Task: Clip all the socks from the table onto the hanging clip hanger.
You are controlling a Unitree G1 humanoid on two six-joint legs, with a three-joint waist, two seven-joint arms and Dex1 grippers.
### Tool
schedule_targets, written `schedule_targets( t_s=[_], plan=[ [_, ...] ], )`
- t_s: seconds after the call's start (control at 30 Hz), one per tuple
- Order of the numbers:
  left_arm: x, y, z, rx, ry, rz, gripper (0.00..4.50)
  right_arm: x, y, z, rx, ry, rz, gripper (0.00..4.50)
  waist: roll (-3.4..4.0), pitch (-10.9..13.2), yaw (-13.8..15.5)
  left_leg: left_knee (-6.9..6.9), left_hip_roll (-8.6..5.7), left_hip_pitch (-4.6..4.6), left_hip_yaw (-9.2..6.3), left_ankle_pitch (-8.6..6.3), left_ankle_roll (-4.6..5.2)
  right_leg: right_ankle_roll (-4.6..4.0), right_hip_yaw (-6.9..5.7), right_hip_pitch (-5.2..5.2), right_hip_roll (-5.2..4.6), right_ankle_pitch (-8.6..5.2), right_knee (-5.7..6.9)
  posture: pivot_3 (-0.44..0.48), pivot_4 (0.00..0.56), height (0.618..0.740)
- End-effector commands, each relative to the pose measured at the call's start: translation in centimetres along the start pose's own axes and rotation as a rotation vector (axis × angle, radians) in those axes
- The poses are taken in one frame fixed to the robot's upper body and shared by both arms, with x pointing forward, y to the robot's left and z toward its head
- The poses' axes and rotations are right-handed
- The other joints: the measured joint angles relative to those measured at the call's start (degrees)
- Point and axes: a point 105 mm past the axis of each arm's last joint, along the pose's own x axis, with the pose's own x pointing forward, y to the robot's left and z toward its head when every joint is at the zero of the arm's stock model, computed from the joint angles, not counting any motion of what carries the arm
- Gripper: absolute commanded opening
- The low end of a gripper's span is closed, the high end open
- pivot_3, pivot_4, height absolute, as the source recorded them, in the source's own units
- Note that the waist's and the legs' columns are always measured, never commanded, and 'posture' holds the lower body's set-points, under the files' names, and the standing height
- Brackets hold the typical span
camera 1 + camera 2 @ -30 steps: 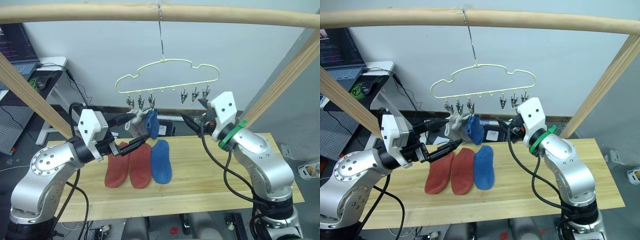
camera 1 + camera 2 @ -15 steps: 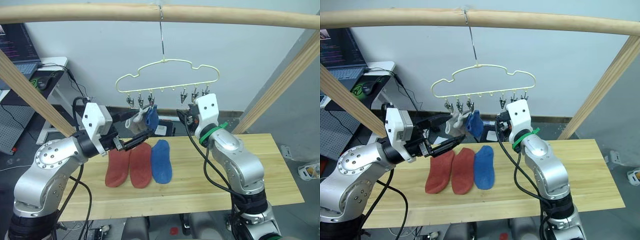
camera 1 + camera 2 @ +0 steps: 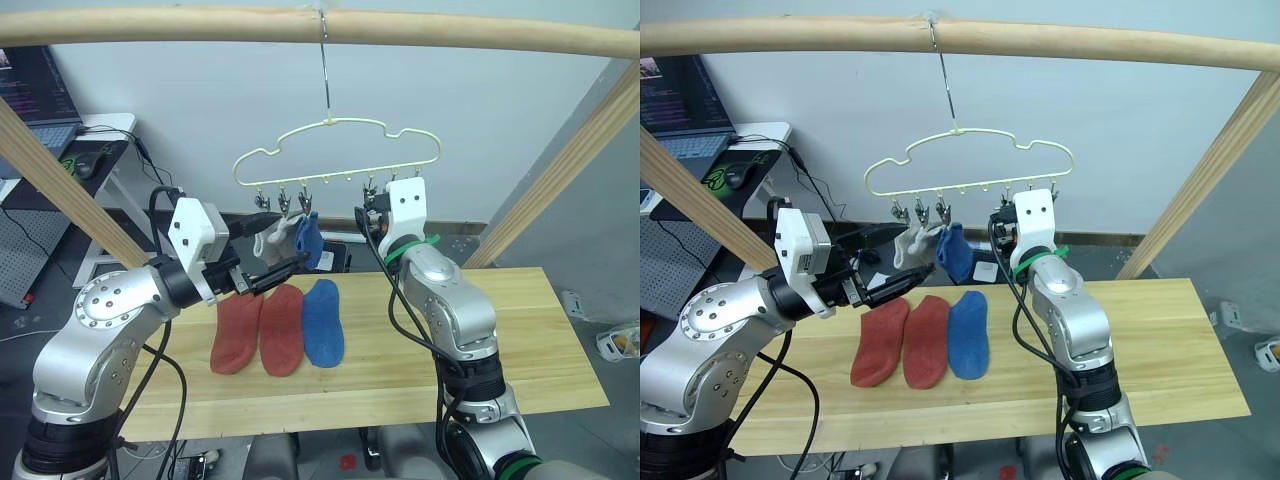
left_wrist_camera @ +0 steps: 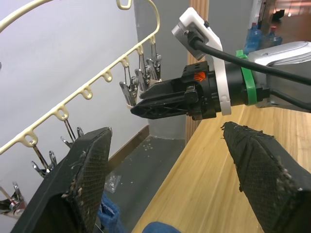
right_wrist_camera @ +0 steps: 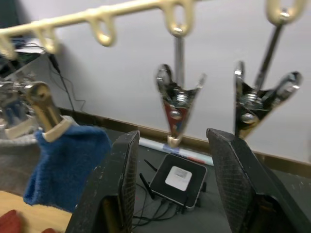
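The pale-yellow clip hanger (image 3: 335,150) hangs by its hook from the wooden pole. Grey socks (image 3: 270,238) and one blue sock (image 3: 307,238) are clipped on its left side. On the table (image 3: 520,340) lie two rust-red socks (image 3: 238,335) (image 3: 281,328) and a blue sock (image 3: 323,322). My left gripper (image 3: 284,245) is open and empty, raised beside the hanging socks, above the red ones. My right gripper (image 5: 172,133) is open just below a free metal clip (image 5: 176,104) right of the hanger's middle.
Slanted wooden posts (image 3: 60,190) (image 3: 570,160) flank the table on both sides under the pole (image 3: 450,30). A desk with a laptop (image 3: 60,140) stands at the back left. A small black box (image 5: 179,178) with cables lies on the floor behind the table.
My right arm has swung left and down, bringing its gripper under the hanger's clips. My left gripper has risen a little toward the hanging socks.
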Motion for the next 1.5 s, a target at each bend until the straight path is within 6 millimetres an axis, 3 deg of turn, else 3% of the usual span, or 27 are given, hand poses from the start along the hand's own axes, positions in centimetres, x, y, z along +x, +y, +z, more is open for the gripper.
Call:
schedule_targets(
  t_s=[0.03,1.27,1.37,1.5],
  plan=[
    [0.2,-0.2,0.7,0.033,-0.02,-0.017,3.91,0.2,0.0,2.4,0.001,-0.095,-0.011,2.29,0.0,0.0,-0.06,0.0,0.0,0.01,0.0,0.0,0.0,0.0,0.0,0.0,0.0,0.0,0.0,-0.08,0.177,0.735],
    [0.0,-0.4,0.4,0.03,-0.005,-0.02,3.91,1.8,1.9,4.3,0.108,-0.175,0.062,2.29,0.01,0.0,0.0,-0.01,0.01,0.0,-0.05,0.0,0.0,0.0,0.0,0.0,0.0,0.0,-0.01,-0.066,0.18,0.735],
    [0.0,-0.4,0.4,0.031,-0.004,-0.021,3.91,1.8,1.9,4.3,0.107,-0.177,0.062,1.75,0.01,0.0,0.0,-0.02,0.01,0.0,-0.05,0.0,0.0,0.0,0.0,0.0,0.0,0.0,-0.01,-0.066,0.18,0.735],
    [0.0,-0.4,0.4,0.03,-0.003,-0.022,3.91,1.8,1.8,4.3,0.105,-0.18,0.06,0.5,0.01,0.0,0.0,-0.02,0.01,0.0,-0.05,0.0,0.0,0.0,0.0,0.0,0.0,0.0,-0.01,-0.067,0.18,0.735]
  ],
)
